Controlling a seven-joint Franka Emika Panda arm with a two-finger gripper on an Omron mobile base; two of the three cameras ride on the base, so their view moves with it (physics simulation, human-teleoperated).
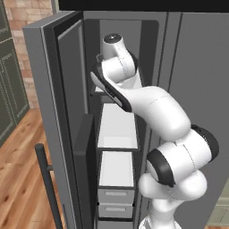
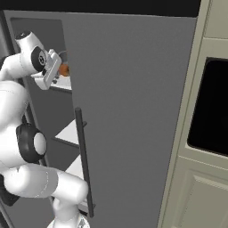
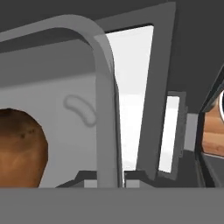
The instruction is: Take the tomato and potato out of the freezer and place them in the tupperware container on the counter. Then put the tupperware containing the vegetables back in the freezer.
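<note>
Two base cameras showed me the arm reaching up into the open freezer (image 1: 112, 134), its door (image 1: 49, 112) swung wide to the left with the long dark bar handle (image 1: 47, 188) low in front. From the right base view, the hand sat at an upper shelf (image 2: 64, 82), and I could make out the potato (image 2: 65, 69) as a small orange-brown patch just beyond the gripper (image 2: 55, 73). On the hand camera, the potato (image 3: 19, 148) loomed large and brown at the lower left, very close to the lens. I could not see the fingertips clearly there, but the claw was drawn together; whether it was pinching the potato I could not tell. White shelves (image 1: 117, 127) and small drawers (image 1: 115, 197) sat below the arm.
</note>
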